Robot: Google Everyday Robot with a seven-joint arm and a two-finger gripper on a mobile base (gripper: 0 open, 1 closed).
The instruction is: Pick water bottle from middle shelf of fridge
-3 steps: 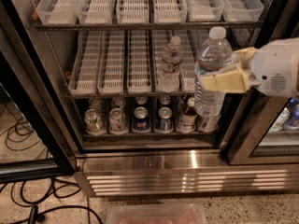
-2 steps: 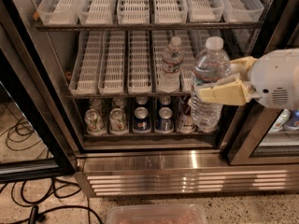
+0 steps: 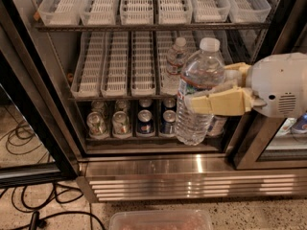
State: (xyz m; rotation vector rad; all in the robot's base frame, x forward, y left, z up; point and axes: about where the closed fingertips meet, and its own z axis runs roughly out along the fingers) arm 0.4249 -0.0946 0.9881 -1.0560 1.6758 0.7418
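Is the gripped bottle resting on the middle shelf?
No, the gripper holds the water bottle in midair in front of the middle shelf.

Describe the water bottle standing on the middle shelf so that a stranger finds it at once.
In the open fridge, find the middle shelf, lined with white slotted trays. The water bottle stands alone on it, right of centre. Unlike the held bottle in front, gripped by the end effector at the right, it stands free.
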